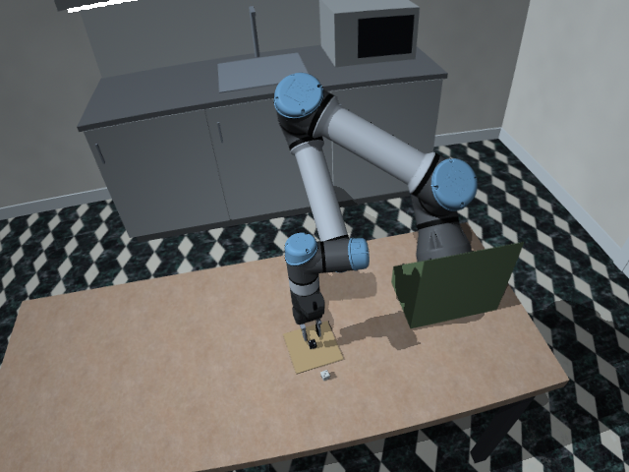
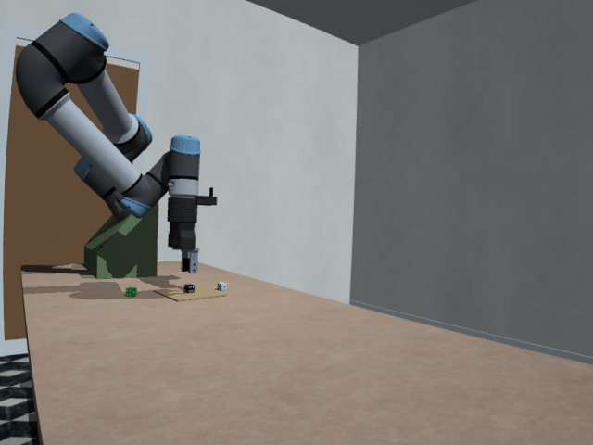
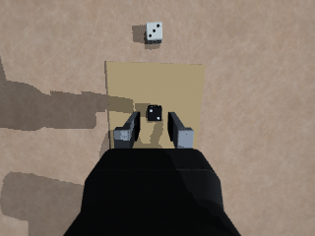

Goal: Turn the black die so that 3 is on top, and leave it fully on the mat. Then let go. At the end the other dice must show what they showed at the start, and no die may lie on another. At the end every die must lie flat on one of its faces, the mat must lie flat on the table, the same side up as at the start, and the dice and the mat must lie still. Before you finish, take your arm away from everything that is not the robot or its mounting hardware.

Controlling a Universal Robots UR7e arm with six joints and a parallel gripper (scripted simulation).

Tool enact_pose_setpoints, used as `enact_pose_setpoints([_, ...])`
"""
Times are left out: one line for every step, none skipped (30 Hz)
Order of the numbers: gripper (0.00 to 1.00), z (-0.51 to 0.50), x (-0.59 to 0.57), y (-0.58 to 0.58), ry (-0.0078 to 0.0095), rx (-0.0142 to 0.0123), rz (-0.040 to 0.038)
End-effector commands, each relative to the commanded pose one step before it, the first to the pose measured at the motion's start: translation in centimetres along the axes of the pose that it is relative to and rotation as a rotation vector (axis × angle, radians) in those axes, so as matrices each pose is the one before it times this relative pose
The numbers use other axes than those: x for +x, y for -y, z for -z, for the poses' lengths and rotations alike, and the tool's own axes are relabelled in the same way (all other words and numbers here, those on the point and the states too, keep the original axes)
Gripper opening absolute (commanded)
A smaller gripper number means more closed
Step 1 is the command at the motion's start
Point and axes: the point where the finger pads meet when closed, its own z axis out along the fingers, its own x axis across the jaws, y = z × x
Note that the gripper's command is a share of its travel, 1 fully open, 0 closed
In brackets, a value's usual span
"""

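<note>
Black die (image 1: 312, 343) (image 2: 189, 288) (image 3: 155, 113), white pips.

The arm reached down over the table (image 1: 177, 366), its base end behind a dark green panel (image 1: 467, 284) at the right. The gripper (image 1: 311, 332) pointed downward with its fingers apart, over a tan mat (image 1: 301, 361). A small black die (image 1: 312, 344) showed on the mat, close to the fingertips. A white die (image 1: 324, 375) sat on the table just beyond the mat's near edge. Shadows fell on the table to the right of the mat. At the far side of the room stood a grey counter (image 1: 167, 103) with a sink (image 1: 261, 72), a tall faucet (image 1: 256, 32) and, to the right, a microwave (image 1: 372, 32) with a black window. The floor (image 1: 61, 244) was patterned in dark and pale diamonds.
</note>
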Motion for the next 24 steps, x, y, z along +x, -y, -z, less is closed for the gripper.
enact_pose_setpoints([0.70,-0.460,0.056,0.000,-0.00248,-0.00010,-0.00019])
enact_pose_setpoints([0.70,-0.153,0.001,0.002,0.00000,-0.00001,0.00000])
enact_pose_setpoints([0.70,-0.151,0.003,0.002,0.00000,0.00001,0.00000])
enact_pose_setpoints([0.70,-0.147,0.002,0.002,0.00000,0.00000,0.00000])
enact_pose_setpoints([0.70,-0.142,0.001,0.002,0.00000,-0.00001,0.00000])
enact_pose_setpoints([0.70,-0.139,0.003,0.002,0.00000,0.00001,0.00000])
enact_pose_setpoints([0.70,-0.133,0.002,0.002,0.00000,0.00000,0.00000])
enact_pose_setpoints([0.70,-0.126,0.001,0.002,0.00000,-0.00001,0.00000])
enact_pose_setpoints([0.70,-0.120,0.002,0.002,0.00000,0.00000,0.00000])
enact_pose_setpoints([0.70,-0.114,0.002,0.002,0.00000,0.00001,0.00000])
enact_pose_setpoints([0.70,-0.106,0.002,0.001,0.00000,0.00000,0.00000])
enact_pose_setpoints([0.70,-0.098,0.001,0.001,0.00000,0.00000,0.00000])
enact_pose_setpoints([0.70,-0.090,0.001,0.001,0.00000,-0.00001,0.00000])
enact_pose_setpoints([0.70,-0.082,0.002,0.001,0.00000,0.00001,0.00000])
enact_pose_setpoints([0.70,0.000,0.000,0.000,0.00000,0.00000,0.00000])
enact_pose_setpoints([0.70,0.000,0.000,0.000,0.00000,0.00000,0.00000])
enact_pose_setpoints([0.70,-0.074,0.002,0.001,0.00000,0.00000,0.00000])
enact_pose_setpoints([0.70,-0.065,0.001,0.001,0.00000,0.00000,0.00000])
enact_pose_setpoints([0.70,-0.057,0.001,0.001,0.00000,0.00000,0.00000])
enact_pose_setpoints([0.70,-0.048,0.001,0.001,0.00000,0.00000,0.00000])
enact_pose_setpoints([0.70,-0.040,0.000,0.001,0.00000,0.00000,0.00000])
enact_pose_setpoints([0.70,-0.032,0.000,0.000,0.00000,0.00000,0.00000])
enact_pose_setpoints([0.70,-0.025,0.000,0.000,0.00000,0.00000,0.00000])
enact_pose_setpoints([0.70,-0.019,0.000,0.000,0.00000,0.00000,0.00000])
